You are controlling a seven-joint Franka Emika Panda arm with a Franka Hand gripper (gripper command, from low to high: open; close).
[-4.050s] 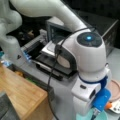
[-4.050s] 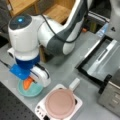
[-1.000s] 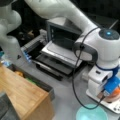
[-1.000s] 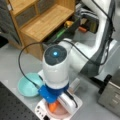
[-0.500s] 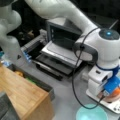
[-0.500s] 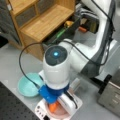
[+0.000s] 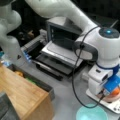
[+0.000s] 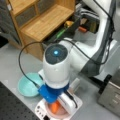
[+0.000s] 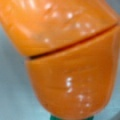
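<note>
**Orange piece low over the pink plate**

While the fingers (image 8: 57,107) are buried under the arm's own wrist, I cannot tell whether they are clamped or parted. What does show is an orange carrot-like piece (image 9: 70,62) filling the wrist view, a seam across its middle and a scrap of green at its lower edge. In both front views that orange piece (image 8: 55,107) sits right at the fingers, on or just above a pink plate (image 8: 51,113).

The plate rests on a white scale-like base (image 7: 110,106) with small buttons. To do this well, I judge the arm should stay vertical and slow, keeping the piece centred on the plate, away from its rim.

Just beside the base lies a teal bowl (image 8: 27,86), on a front view's left. The surface (image 8: 15,65) is grey. Further out stands a dark toaster oven (image 7: 63,37), door dropped open, a wooden shelf unit (image 8: 42,21), and a dark bin (image 7: 40,83) holding small coloured items.
</note>
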